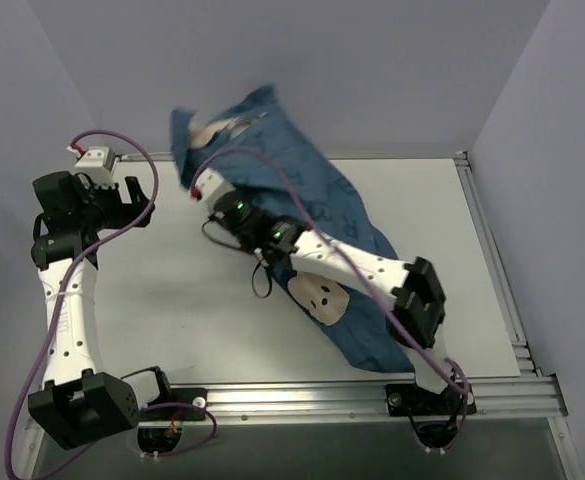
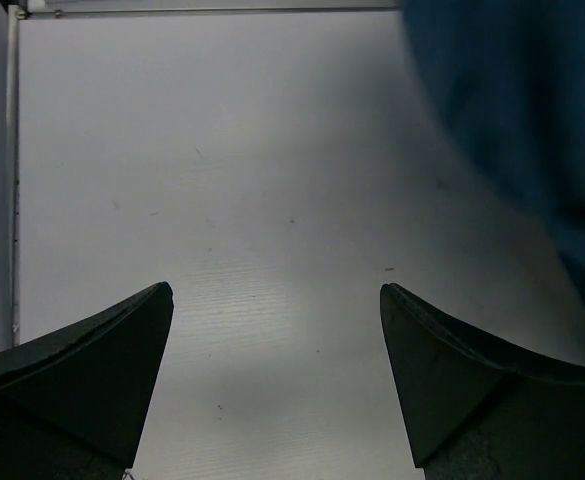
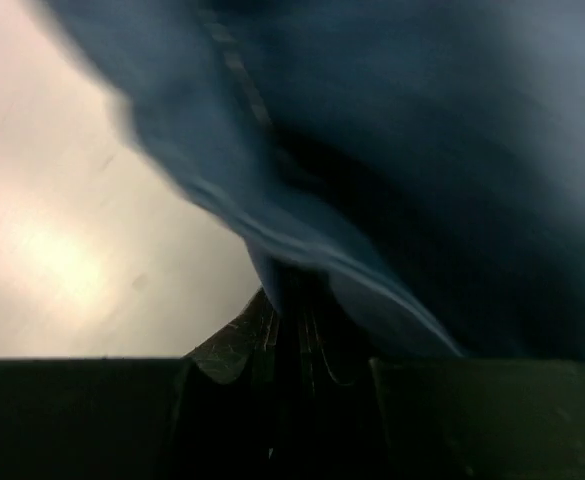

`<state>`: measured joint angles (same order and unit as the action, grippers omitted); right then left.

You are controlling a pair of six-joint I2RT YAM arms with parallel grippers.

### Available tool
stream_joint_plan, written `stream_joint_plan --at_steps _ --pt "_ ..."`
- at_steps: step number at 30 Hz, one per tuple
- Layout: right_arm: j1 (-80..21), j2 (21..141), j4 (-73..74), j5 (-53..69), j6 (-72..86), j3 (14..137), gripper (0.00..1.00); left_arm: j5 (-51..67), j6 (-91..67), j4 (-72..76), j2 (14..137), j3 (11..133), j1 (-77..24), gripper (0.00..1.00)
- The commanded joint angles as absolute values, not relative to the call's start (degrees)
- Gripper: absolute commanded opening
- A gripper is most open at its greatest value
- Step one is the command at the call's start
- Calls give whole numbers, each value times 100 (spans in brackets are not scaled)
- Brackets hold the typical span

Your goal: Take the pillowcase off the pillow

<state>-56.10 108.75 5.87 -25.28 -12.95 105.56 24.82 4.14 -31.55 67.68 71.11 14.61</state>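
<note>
At bottom centre of the right wrist view, the right gripper (image 3: 292, 315) has its fingers pressed together on a fold of the pillowcase (image 3: 392, 150). From above, the blue fabric runs from upper centre down to lower right across the table (image 1: 172, 300). The left gripper (image 2: 277, 335), fingers spread wide, hangs over the table at left, holding nothing.

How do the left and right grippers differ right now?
The left gripper has its jaws wide apart, holding nothing; the right gripper is shut on a fold of the pillowcase. The left gripper hangs over bare table, apart from the fabric; the right gripper is at the pillowcase's raised far end. Both have dark jaws.
</note>
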Motion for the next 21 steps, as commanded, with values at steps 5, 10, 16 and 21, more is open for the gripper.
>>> stream_joint_plan --at_steps 5,10,16,21 --pt "-6617 11830 1002 -2400 -941 9862 30 2646 70 -3261 6416 7673 2311 94" --pt "-7127 11559 862 -1812 -1010 9458 61 2628 289 -3339 6381 7603 2303 94" --pt "-7181 9662 484 -135 -774 8167 80 2786 763 -3638 6679 7155 2101 94" --pt "-6234 7931 210 289 513 7103 89 2409 1195 -3946 7057 7128 1101 94"
